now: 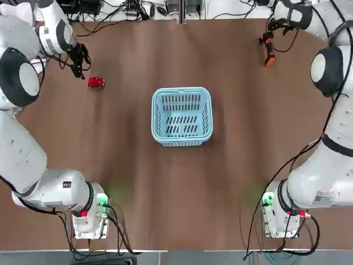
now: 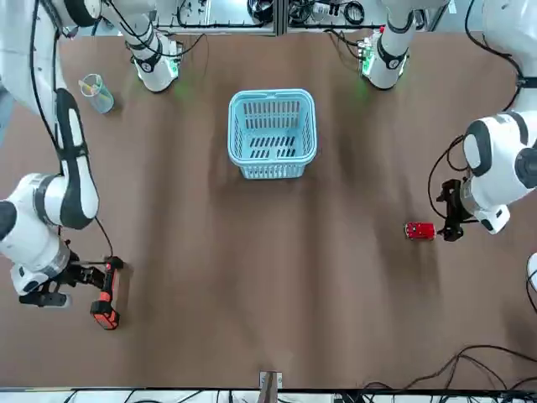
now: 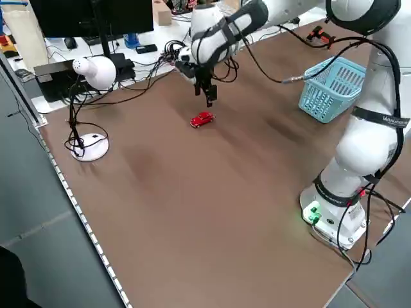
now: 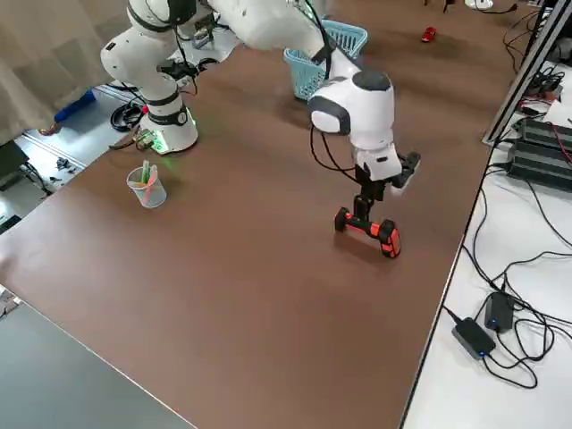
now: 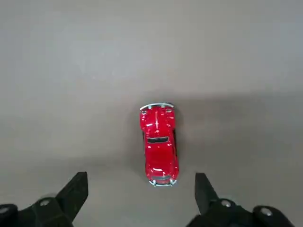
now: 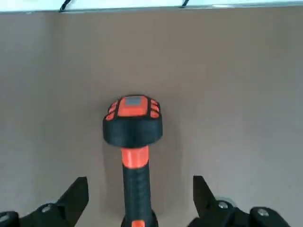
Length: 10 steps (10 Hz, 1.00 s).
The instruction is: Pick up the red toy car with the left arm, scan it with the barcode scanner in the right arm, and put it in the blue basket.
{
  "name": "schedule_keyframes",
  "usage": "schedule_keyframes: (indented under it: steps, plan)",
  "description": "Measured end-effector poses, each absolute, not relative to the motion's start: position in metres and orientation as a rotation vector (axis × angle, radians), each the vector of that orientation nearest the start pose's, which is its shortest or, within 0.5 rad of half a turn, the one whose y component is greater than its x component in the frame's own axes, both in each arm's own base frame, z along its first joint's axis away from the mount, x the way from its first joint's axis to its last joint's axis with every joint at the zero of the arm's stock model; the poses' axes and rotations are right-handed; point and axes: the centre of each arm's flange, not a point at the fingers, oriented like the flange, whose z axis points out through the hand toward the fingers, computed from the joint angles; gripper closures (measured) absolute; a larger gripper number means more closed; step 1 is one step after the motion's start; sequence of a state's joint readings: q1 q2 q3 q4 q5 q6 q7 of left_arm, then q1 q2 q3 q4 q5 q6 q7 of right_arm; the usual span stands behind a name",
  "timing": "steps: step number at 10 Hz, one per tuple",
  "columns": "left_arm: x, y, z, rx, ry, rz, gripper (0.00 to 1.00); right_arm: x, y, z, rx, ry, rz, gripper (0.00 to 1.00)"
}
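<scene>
The red toy car point(image 1: 96, 82) sits on the brown table at the far left, apart from the blue basket point(image 1: 181, 116) in the middle. My left gripper point(image 1: 80, 62) hovers just beside and above the car. In the left wrist view the car point(image 5: 158, 142) lies on the table ahead of the open fingers point(image 5: 76, 189), untouched. The black-and-orange barcode scanner point(image 1: 269, 55) lies on the table at the far right. My right gripper point(image 6: 139, 185) is open, with the scanner's handle point(image 6: 136, 179) lying between its spread fingers and the orange head point(image 6: 134, 120) pointing away.
A clear plastic cup point(image 2: 96, 92) with something in it stands near the right arm's base. A white desk lamp point(image 3: 90, 72) and cables sit on the table near one corner. The basket point(image 2: 272, 134) holds nothing.
</scene>
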<state>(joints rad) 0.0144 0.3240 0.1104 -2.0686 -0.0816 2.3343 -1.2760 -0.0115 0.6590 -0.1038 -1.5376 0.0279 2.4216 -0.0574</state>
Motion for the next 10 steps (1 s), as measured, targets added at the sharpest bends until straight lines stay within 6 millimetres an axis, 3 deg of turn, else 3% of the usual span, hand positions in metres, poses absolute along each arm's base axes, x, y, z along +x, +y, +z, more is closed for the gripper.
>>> schedule_keyframes:
  steps: [4,7,10]
  plan:
    - [0.582,0.076,0.216,-2.317,-2.135,0.044,0.00,0.730,-0.070,0.246,-3.182,0.064,-0.419,0.03]
    - [0.583,0.077,0.195,-2.307,-2.163,0.023,0.00,0.729,-0.069,0.224,-3.185,0.059,-0.424,0.05]
    - [0.583,0.077,0.190,-2.300,-2.179,0.026,0.11,0.729,-0.064,0.216,-3.184,0.049,-0.423,0.07]
